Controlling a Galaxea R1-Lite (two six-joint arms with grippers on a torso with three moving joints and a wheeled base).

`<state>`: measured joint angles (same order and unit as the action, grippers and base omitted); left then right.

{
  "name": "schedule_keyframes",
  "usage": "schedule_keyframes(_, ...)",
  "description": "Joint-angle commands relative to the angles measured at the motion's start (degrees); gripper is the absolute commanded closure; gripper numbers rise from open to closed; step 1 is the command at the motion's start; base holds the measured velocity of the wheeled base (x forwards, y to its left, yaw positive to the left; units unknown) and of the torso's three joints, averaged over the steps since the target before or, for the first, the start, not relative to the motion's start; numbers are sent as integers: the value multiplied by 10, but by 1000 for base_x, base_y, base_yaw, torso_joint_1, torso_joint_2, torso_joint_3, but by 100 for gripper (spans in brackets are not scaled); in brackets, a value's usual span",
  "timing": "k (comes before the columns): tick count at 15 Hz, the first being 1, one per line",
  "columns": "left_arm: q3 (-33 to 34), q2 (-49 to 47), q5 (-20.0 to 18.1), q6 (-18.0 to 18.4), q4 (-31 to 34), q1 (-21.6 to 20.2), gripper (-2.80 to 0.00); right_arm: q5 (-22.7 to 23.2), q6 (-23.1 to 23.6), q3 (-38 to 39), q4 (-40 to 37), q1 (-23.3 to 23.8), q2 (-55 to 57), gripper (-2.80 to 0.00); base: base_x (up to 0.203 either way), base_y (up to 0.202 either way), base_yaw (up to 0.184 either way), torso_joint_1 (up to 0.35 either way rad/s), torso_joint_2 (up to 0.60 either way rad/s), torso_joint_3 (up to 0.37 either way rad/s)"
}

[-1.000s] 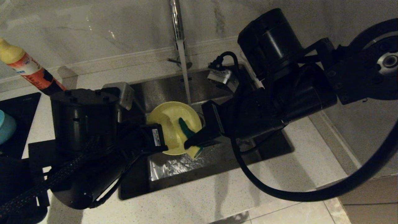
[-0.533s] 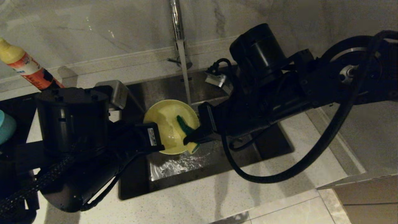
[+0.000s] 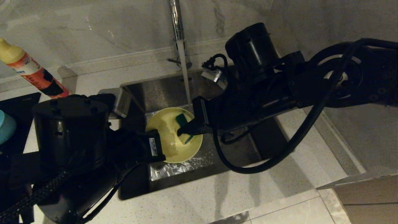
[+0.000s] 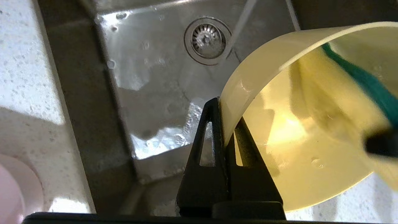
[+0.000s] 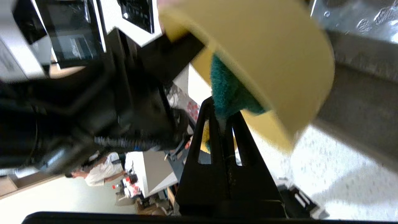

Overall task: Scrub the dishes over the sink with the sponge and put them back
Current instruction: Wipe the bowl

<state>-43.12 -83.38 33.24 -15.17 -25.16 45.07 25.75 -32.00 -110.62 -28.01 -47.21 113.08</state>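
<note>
Here, each line runs from the grasping parts outward.

Right end effector (image 3: 184, 132): clamped narrow on the sponge (image 3: 181, 122), reaching in from the right with its tips inside the bowl.
Left end effector (image 4: 224, 141): pinched on the rim of the yellow bowl (image 3: 174, 134), one finger inside the wall and one outside, as the left wrist view shows.
Sponge: green face showing, pressed against the bowl's inner wall on the side toward the tap (image 3: 178, 28); its long axis seems to run along the wall.
Yellow bowl: held above the sink (image 3: 161, 90), tilted with its mouth toward the right arm; a thin stream of water falls just behind its far rim.
Key relation: the bowl's unscrubbed inner surface lies ahead of and below the sponge, toward the left end effector's pinch. The right arm is the one at the sponge, so the next stroke is probably its to make, sweeping down the wall while the left holds steady.
Risk: a hard stroke could lever the rim out of the thin pinch.
Surroundings: a blue bowl (image 3: 6, 126) sits at the far left, a bottle (image 3: 31, 73) stands on the table (image 3: 211, 199), and a pink bowl (image 4: 12, 189) shows at the edge of the left wrist view.
</note>
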Motion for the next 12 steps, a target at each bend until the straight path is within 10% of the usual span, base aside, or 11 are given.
schedule_keyframes(1,5,2,2,-1,-2,7,0,1,-3,0,6,-1,4,0,0,0,0,0,0,0)
schedule_keyframes(12,25,-5,4,-1,-38,7,0,1,-2,8,-28,11,-53,0,0,0,0,0,0,0)
